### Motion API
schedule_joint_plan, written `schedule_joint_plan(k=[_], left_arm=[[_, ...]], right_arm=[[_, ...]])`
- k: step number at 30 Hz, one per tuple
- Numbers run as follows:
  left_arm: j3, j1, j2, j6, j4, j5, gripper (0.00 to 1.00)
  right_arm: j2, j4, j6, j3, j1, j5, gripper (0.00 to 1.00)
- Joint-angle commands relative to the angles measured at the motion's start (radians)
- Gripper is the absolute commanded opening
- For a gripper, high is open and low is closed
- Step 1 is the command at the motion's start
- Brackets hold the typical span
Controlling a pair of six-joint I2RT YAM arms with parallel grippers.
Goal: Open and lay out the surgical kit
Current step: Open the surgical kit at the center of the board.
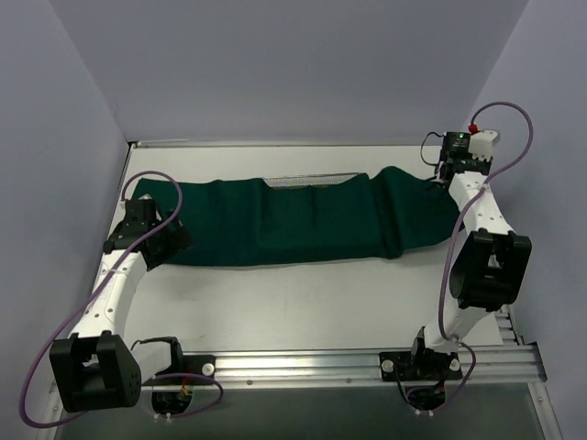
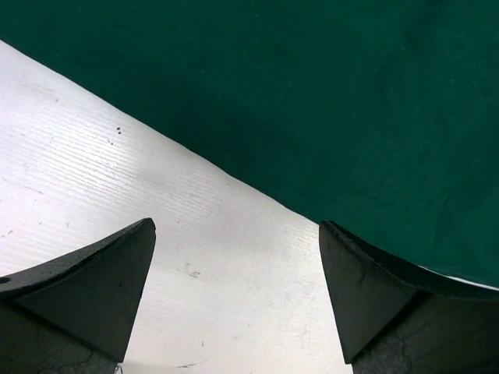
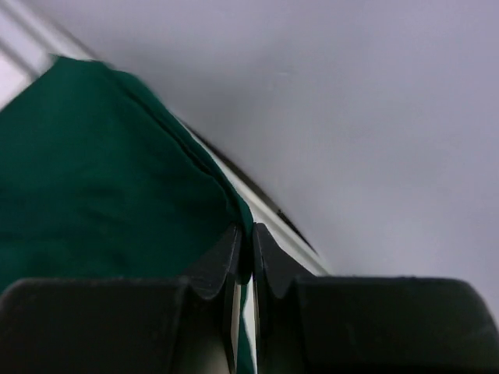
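**Wrap drawn out sideways, tray not yet uncovered**

Closest to my lens, in the right wrist view, the right gripper (image 3: 245, 241) has its fingers pressed almost together with a fold of the dark green cloth wrap (image 1: 275, 225) nipped between them, up at the far right corner of the table (image 1: 303, 302); the left gripper (image 2: 238, 226) stands wide apart and holds nothing, its tips low over bare table at the cloth's left end; one tip sits right at the cloth's near edge, and I cannot tell whether it touches.

The wrap lies as a long band across the far half of the table, running from the left arm to the right one, with its side flaps pulled out left and right; the middle is folded over in layers; a thin strip of the silver wire-mesh tray (image 1: 312, 180) shows at the cloth's far edge near the centre, the rest of it covered; I see no clamps and no pouches.

I judge the opening about half done; the layers over the tray are left to turn back, and all of the laying-out is ahead.

Beyond the cloth there is bare white table, the rail (image 1: 367, 365) at the near edge, and pale walls (image 1: 293, 73) around.
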Motion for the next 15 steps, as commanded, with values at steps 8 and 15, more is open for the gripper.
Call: schedule_joint_plan(k=[8, 15], left_arm=[[-0.012, -0.015, -0.014, -0.013, 0.066, 0.012, 0.95], [0.008, -0.026, -0.003, -0.041, 0.031, 0.006, 0.95]], right_arm=[[0.173, 0.114, -0.019, -0.034, -0.135, 0.127, 0.07], [0.139, -0.03, 0.115, 0.038, -0.111, 0.001, 0.51]])
